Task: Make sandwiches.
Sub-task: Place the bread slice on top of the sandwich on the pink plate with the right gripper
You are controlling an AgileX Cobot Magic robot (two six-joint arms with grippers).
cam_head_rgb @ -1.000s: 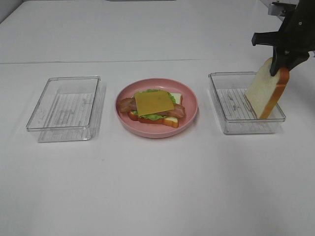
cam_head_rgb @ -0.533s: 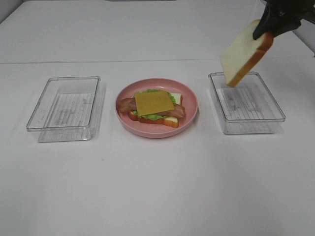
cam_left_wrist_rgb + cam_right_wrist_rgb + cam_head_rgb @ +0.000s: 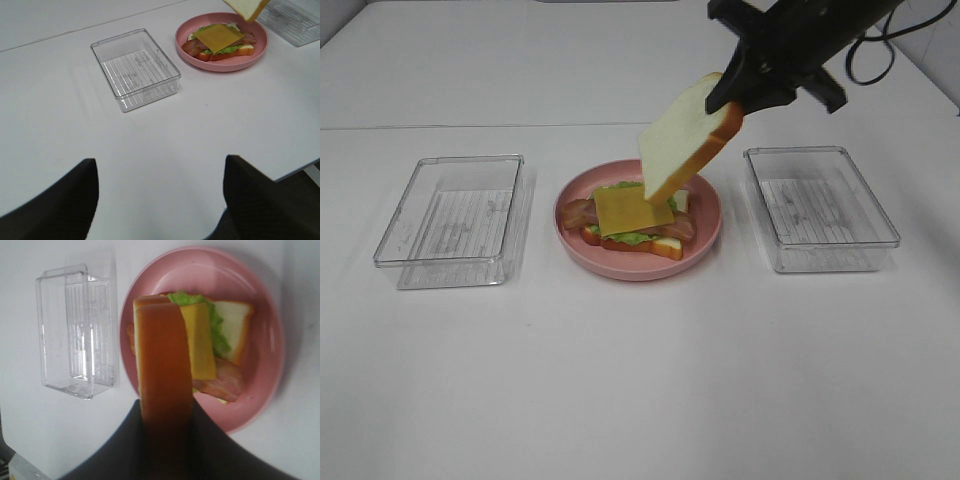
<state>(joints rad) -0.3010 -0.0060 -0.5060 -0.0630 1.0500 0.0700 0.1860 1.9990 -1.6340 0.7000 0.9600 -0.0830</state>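
An open sandwich (image 3: 632,215) lies on the pink plate (image 3: 708,232): a bread base, green lettuce, bacon strips and a yellow cheese slice (image 3: 631,209) on top. My right gripper (image 3: 728,97) is shut on a white bread slice (image 3: 680,142) with an orange-brown crust. The slice hangs tilted above the plate's far right part. The right wrist view shows the slice's crust (image 3: 162,365) clamped between the fingers (image 3: 125,440), with the cheese (image 3: 200,347) below it. In the left wrist view my left gripper (image 3: 160,200) stands open and empty over bare table, well short of the sandwich (image 3: 218,40).
A clear plastic tray (image 3: 450,215) sits left of the plate and another clear tray (image 3: 820,205) sits right of it; both hold nothing. The left tray (image 3: 135,67) also shows in the left wrist view. White tabletop surrounds them.
My right gripper lifted the bread slice out of the right tray and carried it up and left to above the plate. The stack on the plate is unchanged.
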